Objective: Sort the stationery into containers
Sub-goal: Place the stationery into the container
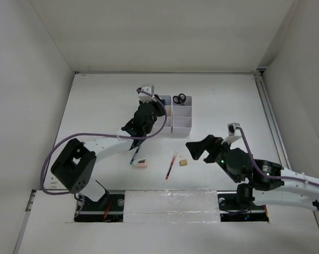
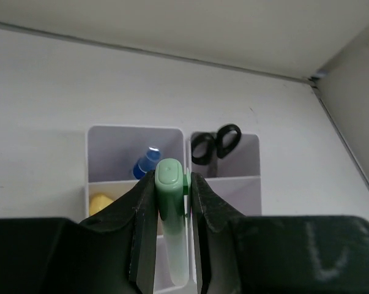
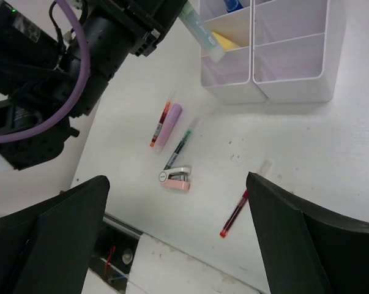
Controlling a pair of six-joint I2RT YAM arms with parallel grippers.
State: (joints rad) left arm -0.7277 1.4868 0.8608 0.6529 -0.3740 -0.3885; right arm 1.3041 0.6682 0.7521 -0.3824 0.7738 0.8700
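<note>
The left jaws are clenching a green marker (image 2: 171, 208), its far end hanging over the left column of the white organiser (image 2: 135, 128) just beyond them. The right jaws are gaping, released, above the desk (image 3: 306, 159). A red pen (image 3: 235, 215) and a pink stapler (image 3: 178, 182) are lying in view between them.

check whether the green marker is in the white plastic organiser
Not yet: left gripper clamps the green marker over the white plastic organiser.

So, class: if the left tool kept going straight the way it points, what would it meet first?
Likely the left column of the white organiser, via the green marker it grips, whose tip hangs near the yellow tube; which compartment is unclear.
</note>
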